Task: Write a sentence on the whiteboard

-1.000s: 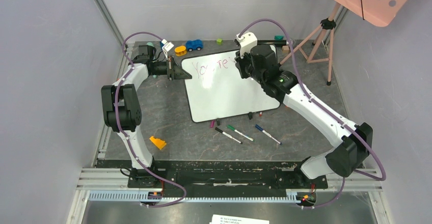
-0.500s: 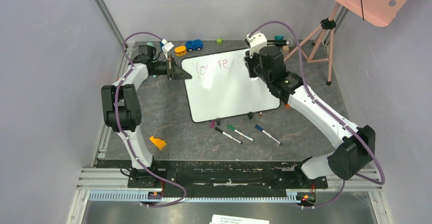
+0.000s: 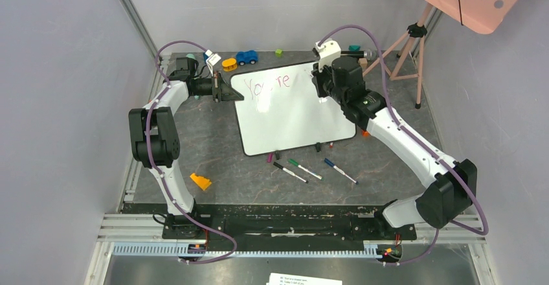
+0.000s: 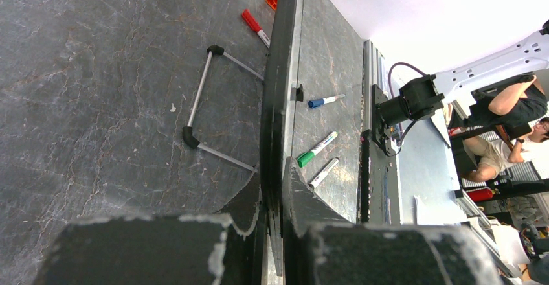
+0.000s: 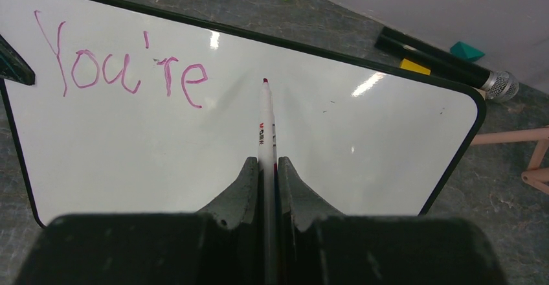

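Whiteboard (image 3: 285, 120) stands mid-table (image 3: 213, 149), with "You're" written and more words to go.
Left claw (image 4: 272, 191) pinches the board's left edge to steady it. Right claw (image 5: 264, 168) squeezes a marker (image 5: 266, 116), its tip by the blank spot after the sentence (image 5: 123, 71). Next job, I think: press down and start "enough". A second ago this claw sat closer to the word.

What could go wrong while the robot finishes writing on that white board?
1. The left gripper pinches the whiteboard by one edge only; a hard push from the marker might shift or tip it.
2. The right gripper holds the marker in a thin pinch; it could twist, making letters wobble.
3. "You're" is large; the remaining words may run out of room.
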Robot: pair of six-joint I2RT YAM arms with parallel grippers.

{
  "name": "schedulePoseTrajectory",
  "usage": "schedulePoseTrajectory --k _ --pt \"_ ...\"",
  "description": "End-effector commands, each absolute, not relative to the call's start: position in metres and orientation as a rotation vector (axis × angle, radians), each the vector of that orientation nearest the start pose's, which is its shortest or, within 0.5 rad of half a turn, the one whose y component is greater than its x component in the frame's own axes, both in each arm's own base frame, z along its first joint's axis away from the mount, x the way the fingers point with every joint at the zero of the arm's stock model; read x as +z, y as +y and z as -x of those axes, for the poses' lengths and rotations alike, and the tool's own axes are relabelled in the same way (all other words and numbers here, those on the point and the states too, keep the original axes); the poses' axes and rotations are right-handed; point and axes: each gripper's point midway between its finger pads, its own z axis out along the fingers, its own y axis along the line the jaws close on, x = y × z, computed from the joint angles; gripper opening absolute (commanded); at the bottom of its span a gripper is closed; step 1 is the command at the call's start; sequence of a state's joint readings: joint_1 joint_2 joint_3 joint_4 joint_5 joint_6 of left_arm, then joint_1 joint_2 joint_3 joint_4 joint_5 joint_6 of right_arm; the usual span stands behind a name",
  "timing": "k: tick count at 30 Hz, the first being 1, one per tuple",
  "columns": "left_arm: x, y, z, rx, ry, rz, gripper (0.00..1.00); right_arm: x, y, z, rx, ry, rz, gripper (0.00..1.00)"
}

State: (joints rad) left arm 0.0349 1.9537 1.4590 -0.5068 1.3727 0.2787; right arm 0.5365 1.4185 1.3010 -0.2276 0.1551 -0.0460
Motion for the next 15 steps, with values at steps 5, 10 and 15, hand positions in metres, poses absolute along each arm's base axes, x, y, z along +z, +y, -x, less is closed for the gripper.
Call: schedulePoseTrajectory --k 5,10,15 --pt "0.1034 -0.1603 -0.4054 -1.205 2.043 -0.856 0.02 0.2993 0.2068 -0.3978 0.221 1.788 0.447 0.00" --pt "0.1044 -0.1604 -0.4054 -1.204 2.039 -0.858 0.02 0.2987 0.2089 -0.4007 0.220 1.790 0.452 0.00" --pt "0.1042 -0.1604 -0.4055 -1.204 2.039 -0.859 0.02 0.2991 0.2093 -0.3994 0.223 1.792 0.460 0.00"
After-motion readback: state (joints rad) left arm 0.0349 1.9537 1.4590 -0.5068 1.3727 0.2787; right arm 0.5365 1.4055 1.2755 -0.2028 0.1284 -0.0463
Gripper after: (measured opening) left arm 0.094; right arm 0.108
